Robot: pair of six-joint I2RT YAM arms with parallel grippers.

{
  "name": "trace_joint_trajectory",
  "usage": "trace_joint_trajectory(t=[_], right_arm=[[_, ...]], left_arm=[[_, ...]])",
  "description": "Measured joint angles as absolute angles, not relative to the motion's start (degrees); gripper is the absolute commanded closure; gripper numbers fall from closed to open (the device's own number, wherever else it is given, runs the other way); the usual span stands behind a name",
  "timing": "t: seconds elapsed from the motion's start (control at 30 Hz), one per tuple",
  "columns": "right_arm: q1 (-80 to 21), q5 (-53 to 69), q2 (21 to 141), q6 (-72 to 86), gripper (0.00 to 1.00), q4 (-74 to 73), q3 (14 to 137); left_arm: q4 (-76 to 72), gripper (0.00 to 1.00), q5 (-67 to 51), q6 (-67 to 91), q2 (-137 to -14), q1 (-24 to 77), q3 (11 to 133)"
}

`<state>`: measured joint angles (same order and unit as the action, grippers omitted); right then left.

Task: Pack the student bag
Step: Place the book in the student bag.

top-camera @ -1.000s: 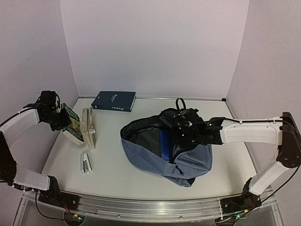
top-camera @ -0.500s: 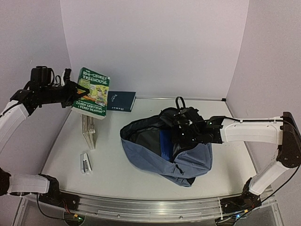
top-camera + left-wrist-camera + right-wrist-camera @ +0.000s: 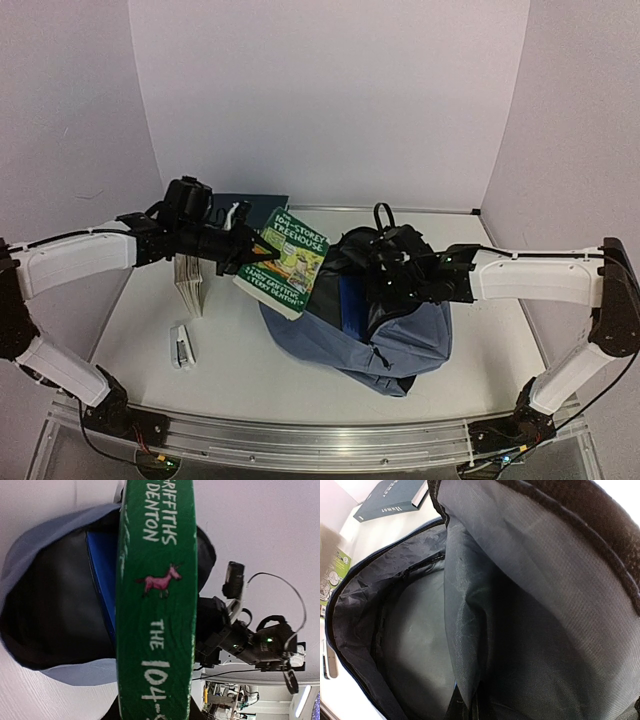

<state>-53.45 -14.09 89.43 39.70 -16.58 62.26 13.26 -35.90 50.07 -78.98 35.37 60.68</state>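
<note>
Left hand [image 3: 247, 251] tight around green book [image 3: 288, 262] by student bag [image 3: 400, 340]; spine's pink unicorn [image 3: 162, 580] only in wrist view.

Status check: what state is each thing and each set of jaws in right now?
student bag: unzipped, mouth open, blue book inside.
green book: closed, in the air at bag mouth.
left gripper: jaws shut on green book.
right gripper: jaws shut on bag rim.
dark blue book: closed, lying flat.
book stack: upright on table.
stapler: lying on table.
</note>
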Motion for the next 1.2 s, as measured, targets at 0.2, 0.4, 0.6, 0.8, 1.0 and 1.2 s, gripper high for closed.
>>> trace_joint_trajectory(t=[0.2,0.4,0.6,0.8,1.0,1.2], right_arm=[[-53.45,-14.04,89.43,39.68,1.0,-17.02,62.83],[-53.45,-13.65,89.41,39.68,1.0,-17.35,63.56],[-53.45,-13.37,89.41,39.68,1.0,-17.54,63.99],[-53.45,-13.34,89.41,39.78,1.0,-17.16,63.99],[-53.43,-13.72,89.41,40.23,1.0,-16.91,63.99],[-53.48,-13.64,89.41,40.46,1.0,-17.17,63.99]], left_arm=[[5.07,1.0,-36.82,54.17,-89.79,40.32,59.53],[0.94,1.0,-38.22,56.28,-99.42,40.82,61.56],[-5.68,1.0,-39.03,59.23,-106.32,40.82,65.65],[-14.1,1.0,-38.35,63.73,-111.12,41.04,68.23],[-20.07,1.0,-35.05,66.32,-116.95,43.72,71.79],[-18.36,0.88,-32.65,64.62,-122.51,47.27,76.32]])
